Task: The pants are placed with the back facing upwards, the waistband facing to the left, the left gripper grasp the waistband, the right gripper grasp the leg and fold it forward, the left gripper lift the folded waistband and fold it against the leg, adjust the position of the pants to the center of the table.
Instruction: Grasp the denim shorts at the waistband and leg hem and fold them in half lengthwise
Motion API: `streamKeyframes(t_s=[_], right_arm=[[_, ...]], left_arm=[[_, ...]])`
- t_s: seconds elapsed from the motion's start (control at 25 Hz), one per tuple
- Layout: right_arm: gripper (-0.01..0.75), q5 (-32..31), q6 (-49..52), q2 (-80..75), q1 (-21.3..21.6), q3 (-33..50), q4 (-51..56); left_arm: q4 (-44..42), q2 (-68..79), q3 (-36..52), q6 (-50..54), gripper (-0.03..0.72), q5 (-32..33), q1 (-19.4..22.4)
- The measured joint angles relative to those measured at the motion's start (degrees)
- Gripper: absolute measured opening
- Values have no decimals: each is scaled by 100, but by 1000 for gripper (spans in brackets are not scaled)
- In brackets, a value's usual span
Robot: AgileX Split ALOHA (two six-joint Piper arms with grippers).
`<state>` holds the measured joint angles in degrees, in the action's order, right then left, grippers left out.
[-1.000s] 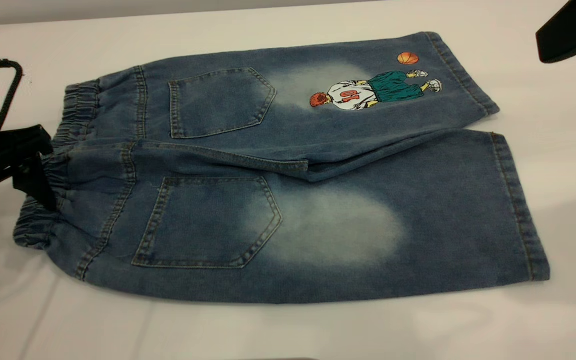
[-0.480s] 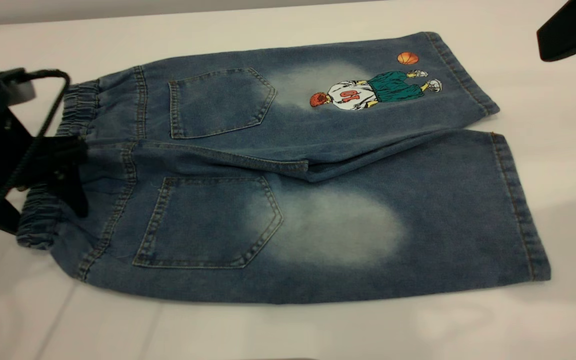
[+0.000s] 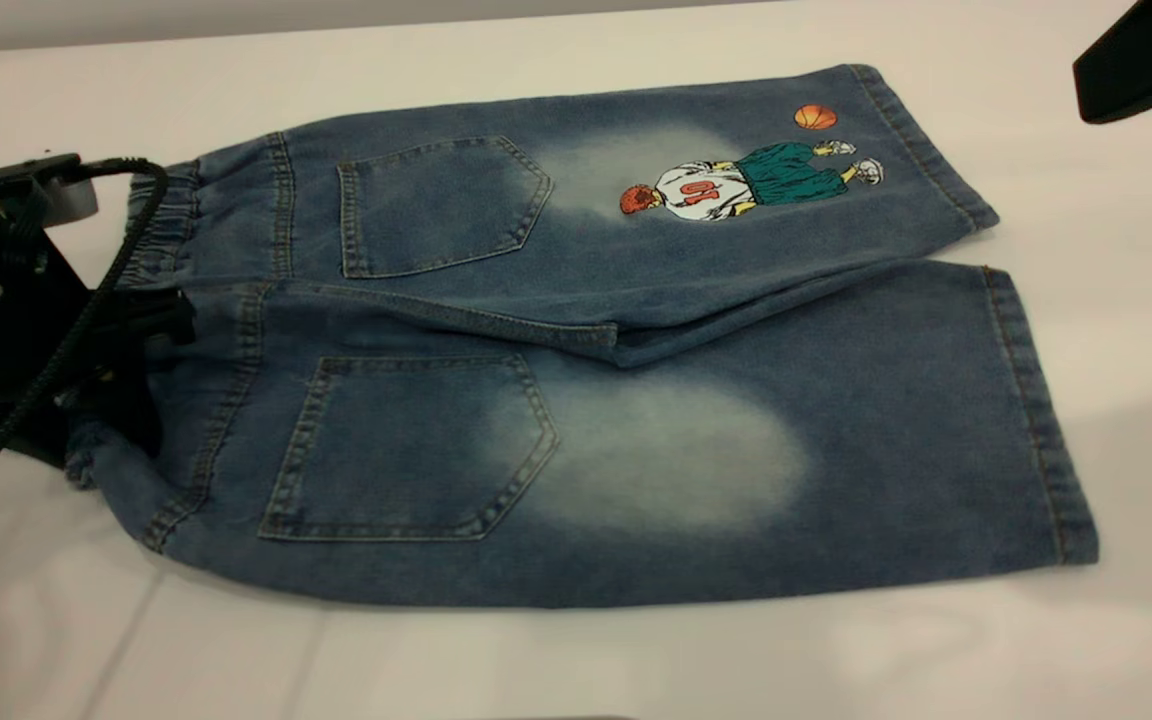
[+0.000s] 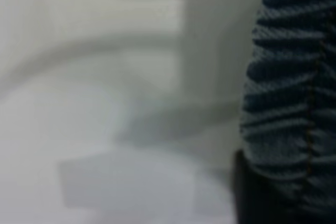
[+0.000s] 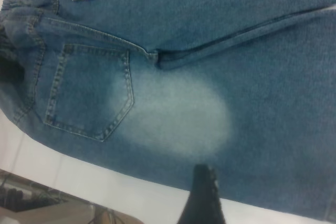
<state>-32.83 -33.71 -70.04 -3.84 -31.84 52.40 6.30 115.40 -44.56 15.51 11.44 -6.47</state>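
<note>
White and broad, the surface (image 3: 576, 660) carries the pants (image 3: 576, 340) flat with the back pockets up, the waistband (image 3: 151, 215) at 9 o'clock and both hems at 3 o'clock. The left hand (image 3: 141, 365) sits on the near half of the waistband, where the elastic is bunched and pushed in toward the pocket; its fingers are hidden against the denim, so whether they have closed on the band cannot be told, and its wrist view shows mostly the white surface, with ruched fabric close up along the right edge. The right hand (image 3: 1141, 60) hangs well apart at 2 o'clock above the surface, not touching the cloth; it is mostly open. The main risk appears to be a shallow or one-layer pinch at the waistband: lifting then would likely let the band slip out or drag the pants toward 9 o'clock. If the plain leg (image 3: 836, 450) is picked up late or off its hem, the fold would probably skew and cover the printed leg (image 3: 736, 180) unevenly.
</note>
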Motion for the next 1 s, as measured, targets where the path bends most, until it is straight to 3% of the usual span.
streamKeyframes(t_s=[0.08, 0.12, 0.36, 0.72, 1.0], right_arm=[[498, -55, 0, -38, 0, 0, 19], [498, -112, 0, -90, 0, 0, 62], [498, -476, 82, -852, 0, 6, 259], [482, 20, 49, -2590, 0, 647, 669], [479, 240, -1147, -3622, 0, 653, 1976]], left_arm=[[64, -5, -17, 0, 118, -36, -19], [80, -10, -37, 0, 99, -22, -25], [65, -233, -306, -22, 92, 129, -25], [56, -683, -503, -298, 92, 364, -25], [56, -688, -503, -414, 92, 372, -25]])
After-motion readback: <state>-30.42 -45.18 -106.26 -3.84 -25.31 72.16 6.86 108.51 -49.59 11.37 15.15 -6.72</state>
